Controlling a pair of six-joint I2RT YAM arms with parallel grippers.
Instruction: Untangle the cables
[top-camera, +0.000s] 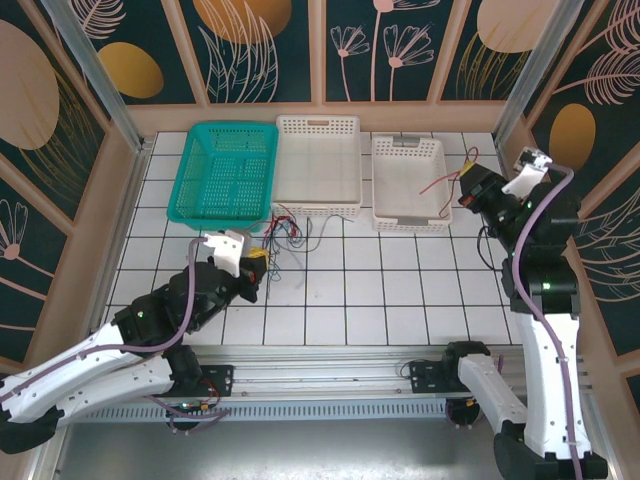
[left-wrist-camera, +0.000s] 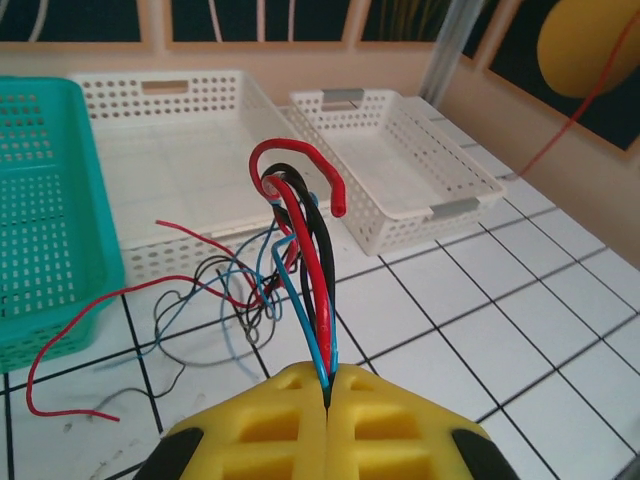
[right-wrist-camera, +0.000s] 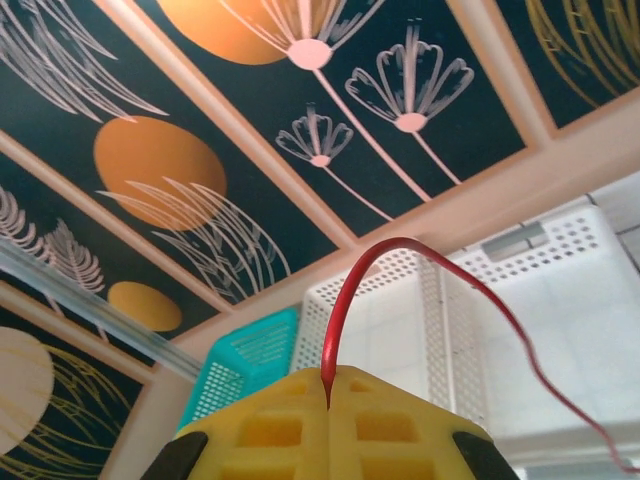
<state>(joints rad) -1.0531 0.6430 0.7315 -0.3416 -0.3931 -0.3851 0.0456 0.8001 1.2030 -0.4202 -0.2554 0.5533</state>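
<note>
Two closed grips for you to check: the left gripper (left-wrist-camera: 328, 398) clamps a red, black and blue bundle of cables (left-wrist-camera: 308, 240), tails lying on the desk (left-wrist-camera: 520, 330) near the middle basket (left-wrist-camera: 200, 100). The right gripper (right-wrist-camera: 327, 398) pinches one red cable (right-wrist-camera: 343, 295) beside the far-right basket (top-camera: 408, 222).

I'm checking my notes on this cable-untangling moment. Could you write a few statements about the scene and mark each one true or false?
1. The left gripper is shut on a bundle of red, black and blue cables. True.
2. The right gripper is open and empty. False: it is shut on a single red cable.
3. The teal basket stands furthest right. False: it stands left of the middle white basket and the right white basket.
4. On the tiles in front of the middle white basket lie loose cables. True.
</note>
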